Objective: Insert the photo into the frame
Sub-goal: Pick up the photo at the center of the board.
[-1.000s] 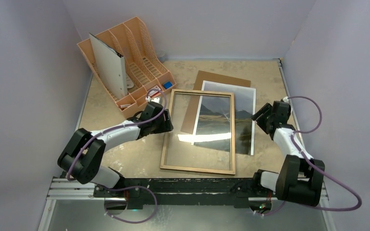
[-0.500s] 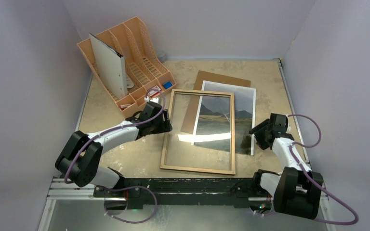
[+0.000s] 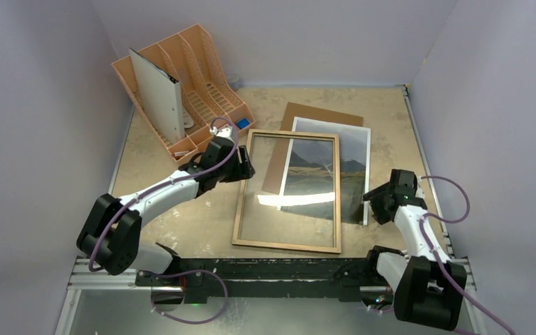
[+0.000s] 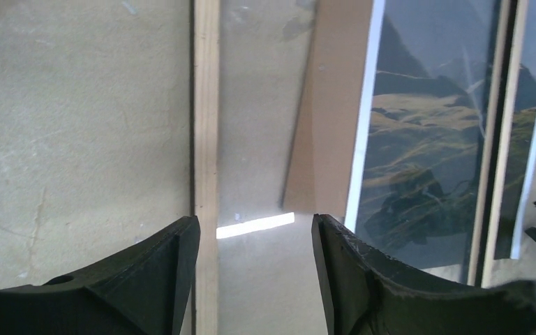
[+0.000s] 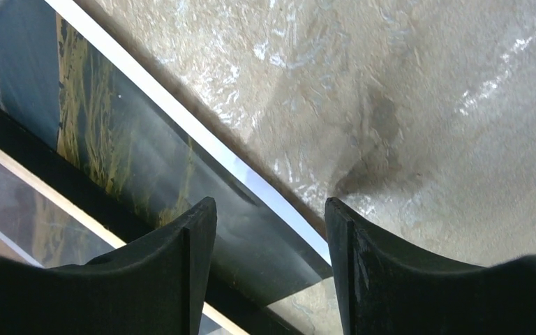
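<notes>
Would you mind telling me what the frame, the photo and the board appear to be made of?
Frame: rim looks like light, matte wood by its pale tan colour; pane seems glass, mirroring a bright strip. Photo: glossy paper print, shiny, with thin white border. Board: plain matte brown, probably fibreboard or card.

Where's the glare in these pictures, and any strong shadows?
Top external view: a bright white streak crosses the glass of the frame. Left wrist view: that streak shows just beyond the left gripper. Right wrist view: the table glints in patches; a dark shadow runs along the white edge of the photo.
</notes>
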### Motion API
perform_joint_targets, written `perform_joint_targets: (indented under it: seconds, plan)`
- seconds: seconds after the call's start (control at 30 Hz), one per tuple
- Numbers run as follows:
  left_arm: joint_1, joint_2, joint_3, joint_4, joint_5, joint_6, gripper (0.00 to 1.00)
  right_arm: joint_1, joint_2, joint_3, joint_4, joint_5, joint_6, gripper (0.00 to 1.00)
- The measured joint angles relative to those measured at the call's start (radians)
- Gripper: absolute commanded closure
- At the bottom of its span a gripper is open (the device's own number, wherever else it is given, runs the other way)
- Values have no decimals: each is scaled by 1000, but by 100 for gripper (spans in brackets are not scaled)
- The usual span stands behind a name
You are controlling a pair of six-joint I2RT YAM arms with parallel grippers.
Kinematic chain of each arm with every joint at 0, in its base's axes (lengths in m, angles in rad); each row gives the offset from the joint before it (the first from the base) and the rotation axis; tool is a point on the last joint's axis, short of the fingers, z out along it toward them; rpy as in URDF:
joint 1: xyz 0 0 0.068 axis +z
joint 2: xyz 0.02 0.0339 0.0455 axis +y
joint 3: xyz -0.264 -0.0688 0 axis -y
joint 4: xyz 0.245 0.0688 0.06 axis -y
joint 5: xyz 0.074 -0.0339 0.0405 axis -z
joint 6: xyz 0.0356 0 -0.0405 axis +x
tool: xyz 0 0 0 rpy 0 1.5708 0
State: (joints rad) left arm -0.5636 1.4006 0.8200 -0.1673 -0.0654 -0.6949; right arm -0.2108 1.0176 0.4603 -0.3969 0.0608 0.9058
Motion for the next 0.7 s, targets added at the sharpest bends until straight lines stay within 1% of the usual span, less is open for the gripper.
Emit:
perform_joint_targets:
  seconds: [0.17,0.3,0.5,0.7]
  plan:
    - [-1,1,2,58,73,0,38,0,-84,-21,-40,-36,16,40]
    - [-1,9,3,76,87,0,38,0,-129,-40,-54,-79,27,40]
    - [-2,13,3,55,-6,-5,38,0,-115,-43,-83,-76,30,41]
    - [-2,14,3,26,-73,-24,37,0,-109,-33,-103,-30,44,40]
